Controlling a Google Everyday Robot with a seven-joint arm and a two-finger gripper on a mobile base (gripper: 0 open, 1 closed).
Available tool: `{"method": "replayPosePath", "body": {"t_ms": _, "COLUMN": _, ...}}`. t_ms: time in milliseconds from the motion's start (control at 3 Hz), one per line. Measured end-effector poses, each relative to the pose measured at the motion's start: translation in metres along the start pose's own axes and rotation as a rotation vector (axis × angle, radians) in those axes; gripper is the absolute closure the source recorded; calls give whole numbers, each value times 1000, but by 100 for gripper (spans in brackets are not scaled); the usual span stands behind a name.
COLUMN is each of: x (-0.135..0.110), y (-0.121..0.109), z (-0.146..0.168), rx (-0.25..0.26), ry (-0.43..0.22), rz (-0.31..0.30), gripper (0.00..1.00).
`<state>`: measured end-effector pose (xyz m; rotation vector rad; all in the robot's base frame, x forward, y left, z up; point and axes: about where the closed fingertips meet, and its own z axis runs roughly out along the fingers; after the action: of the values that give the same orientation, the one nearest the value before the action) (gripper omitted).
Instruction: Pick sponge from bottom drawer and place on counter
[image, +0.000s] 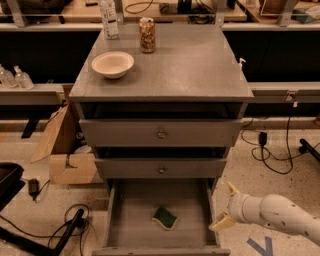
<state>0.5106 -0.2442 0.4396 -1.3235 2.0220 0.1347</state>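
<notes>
The sponge (165, 218), dark green on top with a yellow underside, lies on the floor of the open bottom drawer (125, 220), a little right of its middle. The gripper (226, 206) is open, its two cream fingers spread, just outside the drawer's right wall and level with the sponge. The white arm reaches in from the lower right. The counter (190, 65) is the grey cabinet top above the two shut upper drawers.
On the counter stand a cream bowl (113, 64) at the left, a can (147, 35) and a clear bottle (108, 19) at the back. A cardboard box (65, 150) and cables lie on the floor left of the cabinet.
</notes>
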Motion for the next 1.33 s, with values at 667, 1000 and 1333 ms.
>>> {"method": "replayPosePath", "body": {"t_ms": 667, "x": 19, "y": 25, "z": 138, "rx": -85, "ry": -30, "rz": 79, "gripper": 0}}
{"method": "replayPosePath", "body": {"t_ms": 1000, "x": 31, "y": 44, "z": 211, "rx": -123, "ry": -48, "rz": 117, "gripper": 0}}
{"method": "replayPosePath", "body": {"t_ms": 1333, "x": 37, "y": 61, "z": 254, "rx": -141, "ry": -61, "rz": 138, "gripper": 0}}
